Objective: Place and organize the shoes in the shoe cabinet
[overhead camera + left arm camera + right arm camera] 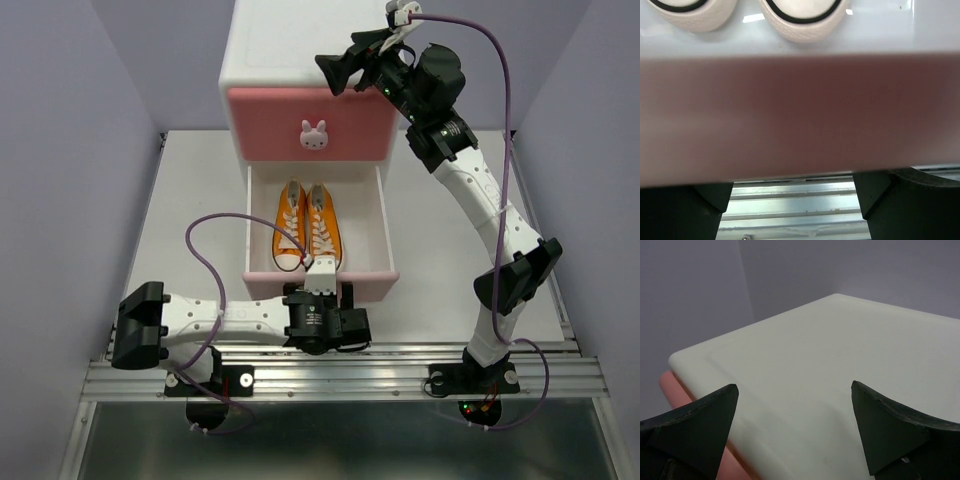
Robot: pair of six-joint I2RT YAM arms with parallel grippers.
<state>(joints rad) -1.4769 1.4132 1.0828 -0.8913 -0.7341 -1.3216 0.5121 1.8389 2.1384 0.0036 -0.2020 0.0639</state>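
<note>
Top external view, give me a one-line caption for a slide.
Orange sneakers paired in the open lower drawer; left gripper at its front, right gripper above the cabinet.

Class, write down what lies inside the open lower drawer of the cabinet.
An orange pair of sneakers lies side by side in the lower drawer. The left pincer covers one toe tip.

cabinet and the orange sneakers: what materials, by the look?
Cabinet: probably moulded plastic, with a smooth satin white shell, rounded edges and soft glare. The pink drawer fronts look the same. Orange sneakers: likely canvas uppers, matte, with white laces. Their toe caps look like textured white rubber with a black stripe.
</note>
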